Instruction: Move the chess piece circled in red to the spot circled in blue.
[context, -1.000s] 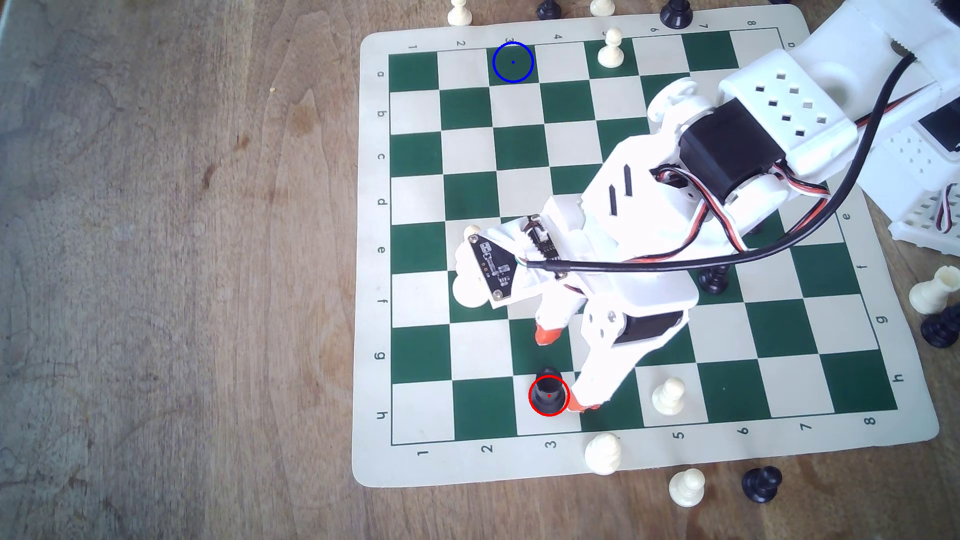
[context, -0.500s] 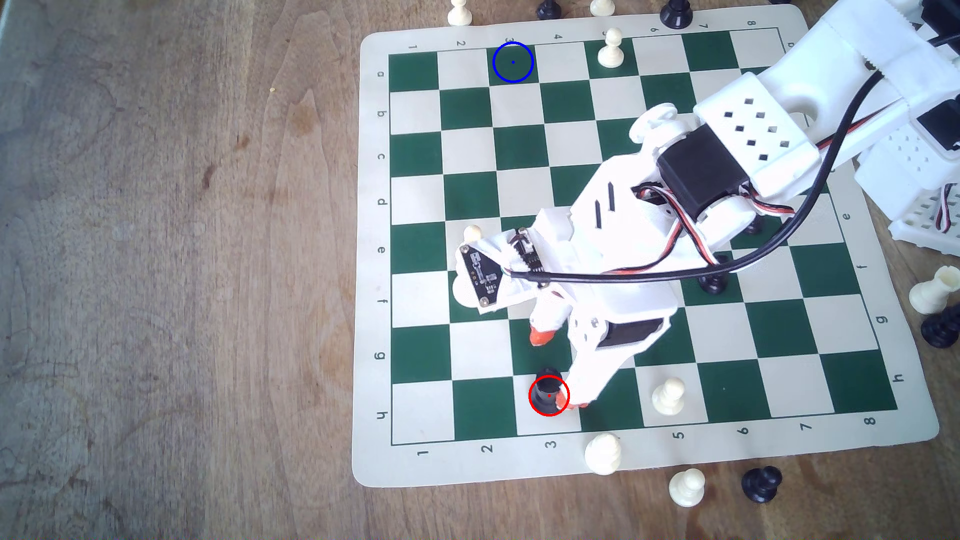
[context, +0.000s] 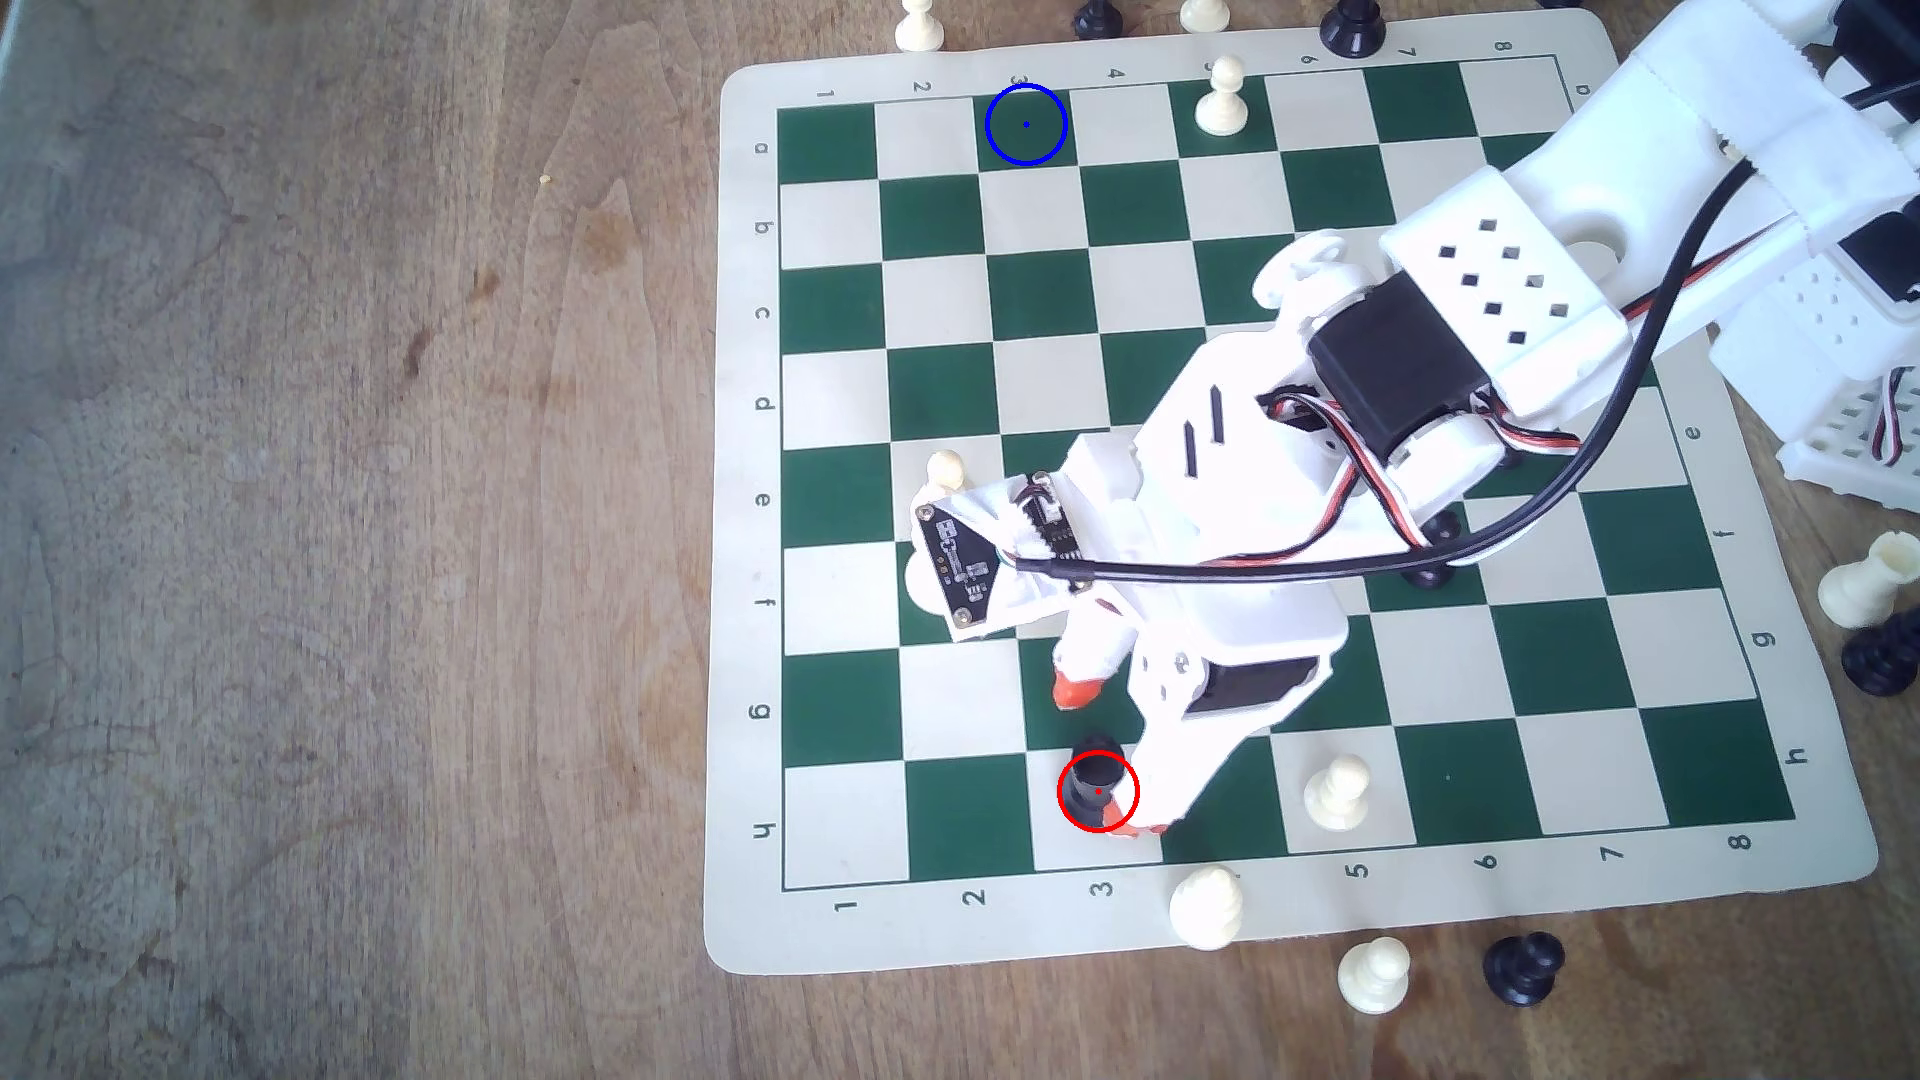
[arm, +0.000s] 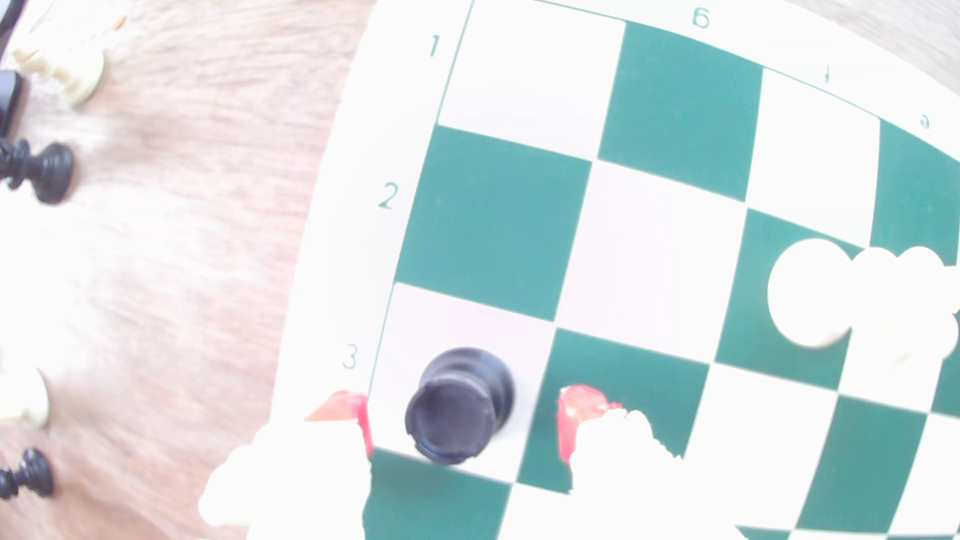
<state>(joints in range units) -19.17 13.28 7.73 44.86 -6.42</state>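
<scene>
Currently the tool (context: 1103, 758) was spread wide, straddling the black rook (context: 1093, 781), fingertips (arm: 574, 410) clear of it. Rook stood upright on the red-ringed cream square; blue-ringed green square (context: 1025, 125) sat at 12 o'clock, well apart.

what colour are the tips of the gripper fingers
Orange-red, on white fingers. The wrist view shows it best, one tip on each side of the black rook.

The chess mat (context: 1288, 935) carries printed coordinates on its cream border. In the exterior view, numerals 1 to 8 run along the upper and lower margins, and letters a to h, turned sideways, run down both side margins. In the wrist view, 1, 2 and 3 are readable along its border (arm: 358, 218).
</scene>
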